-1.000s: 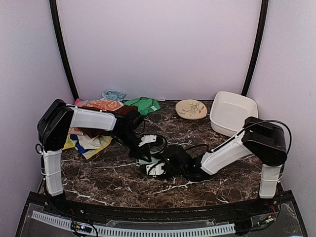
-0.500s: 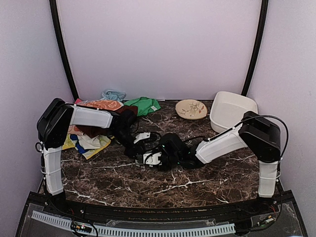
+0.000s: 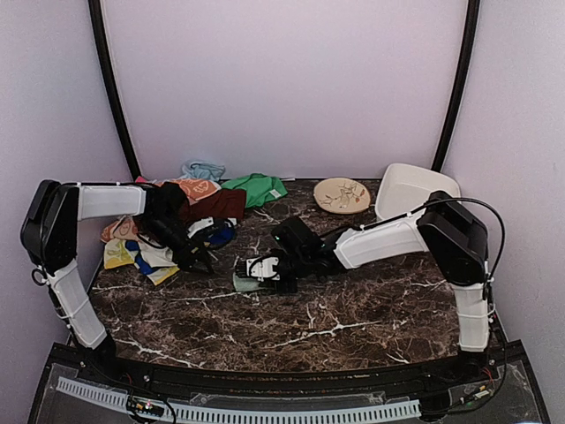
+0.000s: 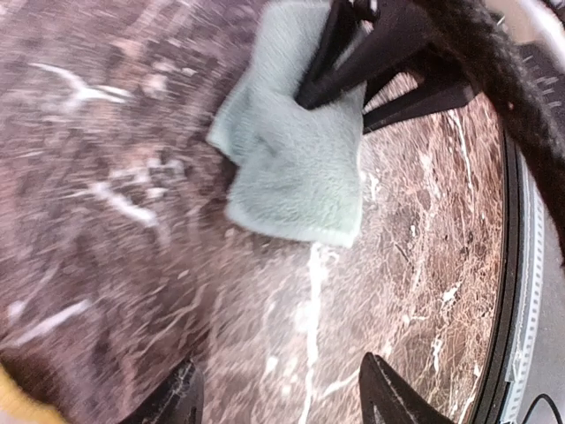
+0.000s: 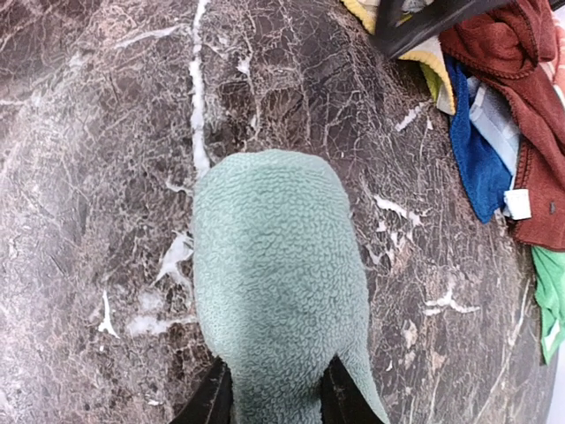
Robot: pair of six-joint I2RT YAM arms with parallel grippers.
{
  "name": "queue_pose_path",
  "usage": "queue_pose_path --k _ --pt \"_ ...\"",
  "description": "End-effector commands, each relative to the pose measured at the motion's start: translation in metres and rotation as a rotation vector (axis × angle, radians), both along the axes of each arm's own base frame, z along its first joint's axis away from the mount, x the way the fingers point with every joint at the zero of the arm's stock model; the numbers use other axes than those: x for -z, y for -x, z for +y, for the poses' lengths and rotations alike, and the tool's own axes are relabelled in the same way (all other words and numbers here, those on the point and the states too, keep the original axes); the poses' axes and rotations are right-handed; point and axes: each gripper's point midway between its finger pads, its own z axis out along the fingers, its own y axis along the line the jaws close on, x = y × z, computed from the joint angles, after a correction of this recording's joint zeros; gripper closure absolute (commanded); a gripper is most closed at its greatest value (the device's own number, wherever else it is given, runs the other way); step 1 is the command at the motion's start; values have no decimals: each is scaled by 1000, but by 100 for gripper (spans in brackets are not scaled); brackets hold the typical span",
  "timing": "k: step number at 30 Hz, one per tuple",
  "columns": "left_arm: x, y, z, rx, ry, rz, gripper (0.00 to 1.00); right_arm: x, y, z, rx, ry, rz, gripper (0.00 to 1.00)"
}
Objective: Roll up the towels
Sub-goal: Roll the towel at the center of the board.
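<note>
While the right gripper (image 5: pixel 275 397) pinches the near end of the mint-green towel (image 5: pixel 274 291), the cloth lies on the table (image 3: pixel 371 309), long axis running straight away from that grip; the left gripper (image 4: pixel 278 393), jaws apart and empty, stands farther off, beside the pile of other towels (image 3: pixel 212 205)

Figure: free room and obstacles on the marble table (image 3: pixel 353 327). The near half, in front of both arm bases, is open marble. At the left rear a heap of towels (image 3: pixel 212 205) lies under the stretched left arm (image 3: pixel 110 201). The plate (image 3: pixel 342 194) and white tub (image 3: pixel 406 190) fill the right rear. The right arm (image 3: pixel 380 243) lies low across the middle, and the right gripper (image 5: pixel 278 389) pinches the mint-green towel (image 5: pixel 274 265). A narrow passage lies between heap and plate.
</note>
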Motion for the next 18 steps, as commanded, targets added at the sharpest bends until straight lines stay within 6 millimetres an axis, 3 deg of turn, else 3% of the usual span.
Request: queue_pose_path --k 1,3,7,18 --pt "-39 -8 25 -97 38 -29 38 116 77 -96 0 466 420 68" --pt "-49 -17 37 -146 56 -52 38 116 81 -97 3 478 451 60" --pt "-62 -29 49 -185 63 -105 38 117 84 -98 8 503 495 57" --pt "-88 -47 51 -214 61 -188 39 120 76 -103 88 565 593 61"
